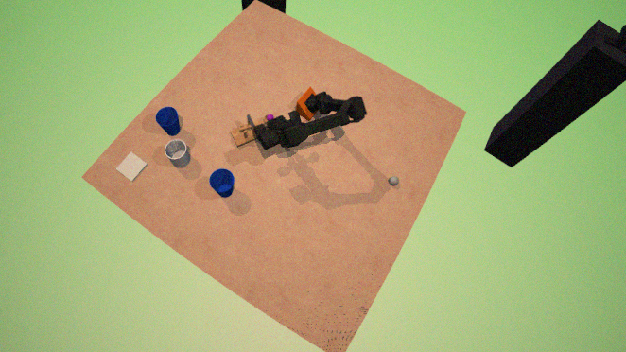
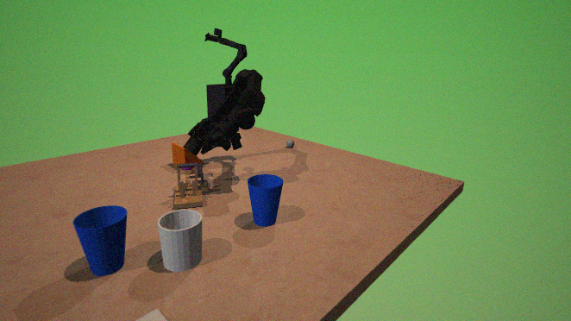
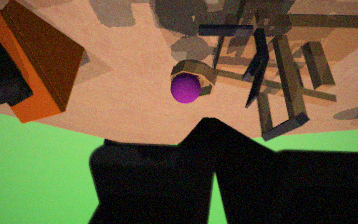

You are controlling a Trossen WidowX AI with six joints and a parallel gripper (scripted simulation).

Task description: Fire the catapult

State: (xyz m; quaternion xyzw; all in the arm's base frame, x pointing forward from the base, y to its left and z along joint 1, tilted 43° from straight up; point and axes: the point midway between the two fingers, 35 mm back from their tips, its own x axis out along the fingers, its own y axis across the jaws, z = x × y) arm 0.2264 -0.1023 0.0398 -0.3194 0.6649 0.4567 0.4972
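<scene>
The wooden catapult stands near the middle of the table, with its frame end toward the mug. The purple ball is at the round cup on the catapult's arm; it seems to rest in it. The white mug stands upright between two blue cups. My gripper is shut and empty. In the wrist view its tips appear just below the ball and cup; the distance between them is hard to tell. The arm partly hides the catapult in the top view.
Blue cups stand on both sides of the mug. A white square lies beyond it. An orange wedge is by the arm's base. A grey sphere lies far off.
</scene>
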